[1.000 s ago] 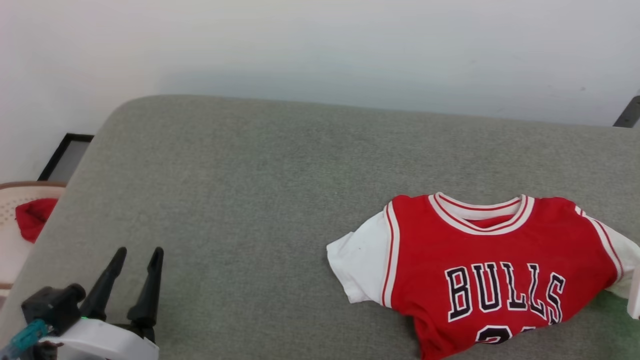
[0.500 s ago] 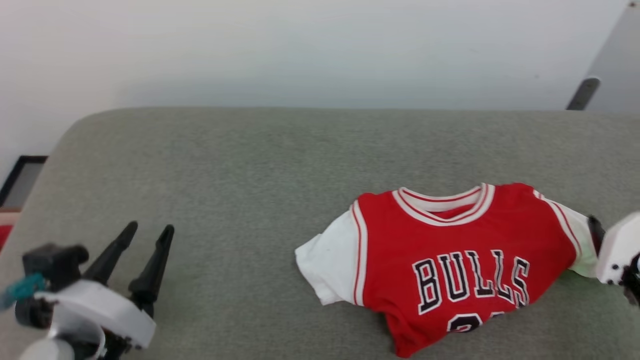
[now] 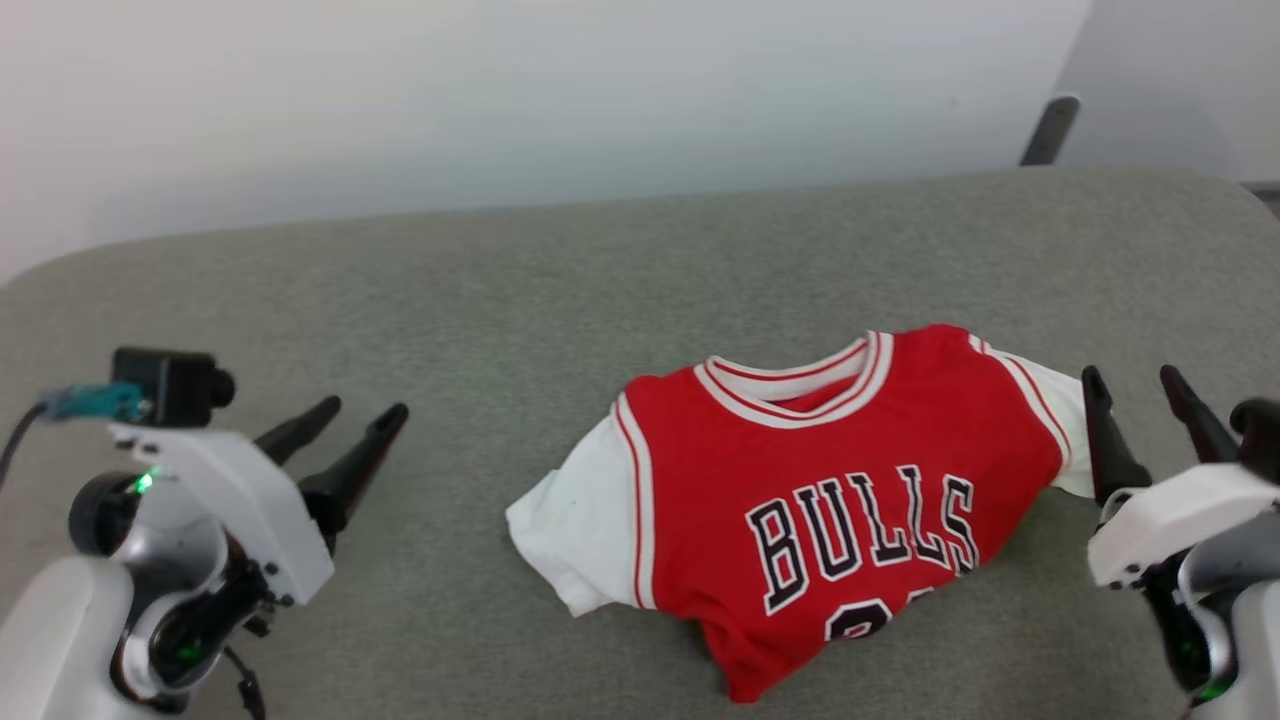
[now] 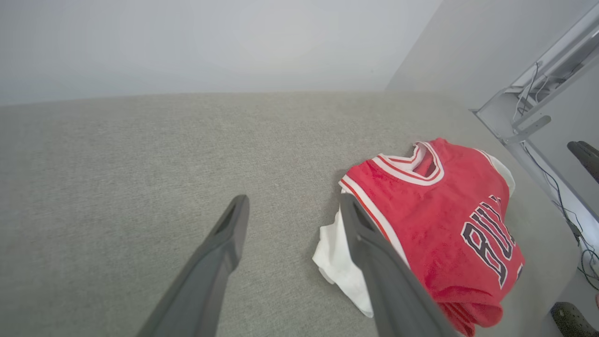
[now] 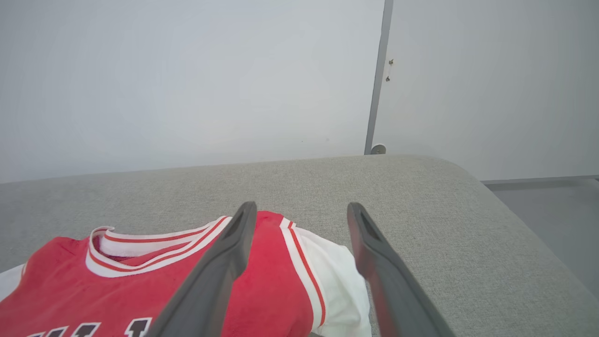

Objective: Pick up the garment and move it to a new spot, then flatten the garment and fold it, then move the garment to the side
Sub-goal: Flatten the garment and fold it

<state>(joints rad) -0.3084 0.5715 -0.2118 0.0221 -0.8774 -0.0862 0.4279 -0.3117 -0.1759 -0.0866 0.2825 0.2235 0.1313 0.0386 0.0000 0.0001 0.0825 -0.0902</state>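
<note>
Right claw (image 3: 1130,376) has swung in — garment (image 3: 830,470) rumpled on woven cushion (image 3: 480,300).

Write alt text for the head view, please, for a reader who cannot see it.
A red jersey-style T-shirt with white sleeves and black BULLS lettering lies front up, its lower part rumpled, on a grey fabric surface. The right gripper stands open close beside the sleeve on that side; the left gripper is open too, well apart from the shirt.
</note>
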